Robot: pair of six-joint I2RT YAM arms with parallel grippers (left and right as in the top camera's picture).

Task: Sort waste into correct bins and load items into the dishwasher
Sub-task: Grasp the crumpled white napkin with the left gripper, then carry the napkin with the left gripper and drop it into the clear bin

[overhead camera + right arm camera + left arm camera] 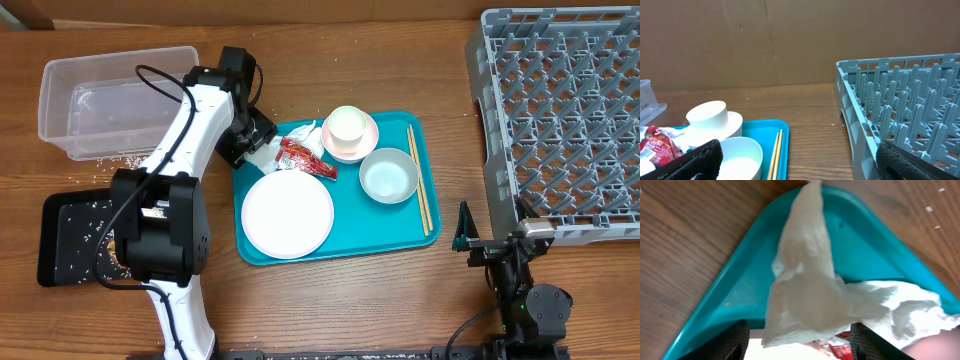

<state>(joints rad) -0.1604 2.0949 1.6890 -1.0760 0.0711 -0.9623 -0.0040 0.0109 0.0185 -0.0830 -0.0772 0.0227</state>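
The crumpled white napkin (268,152) (805,295) lies on the teal tray's back-left corner. My left gripper (252,140) (799,326) is over it and partly open, its fingers (735,340) closing with the napkin's end between them. The red wrapper (305,158) (840,350) lies just beyond. On the tray sit the white plate (287,215), the cup (347,126) on its pinkish saucer (366,143), the pale bowl (388,176) and the chopsticks (419,180) (775,155). My right gripper (478,240) (797,147) is open and empty beside the grey dish rack (560,110) (900,85).
The clear tub (115,95) stands at the back left, and the black tray (70,235), speckled with rice grains, is in front of it. More grains lie on the wood by the tub. The teal tray (400,235) fills the middle.
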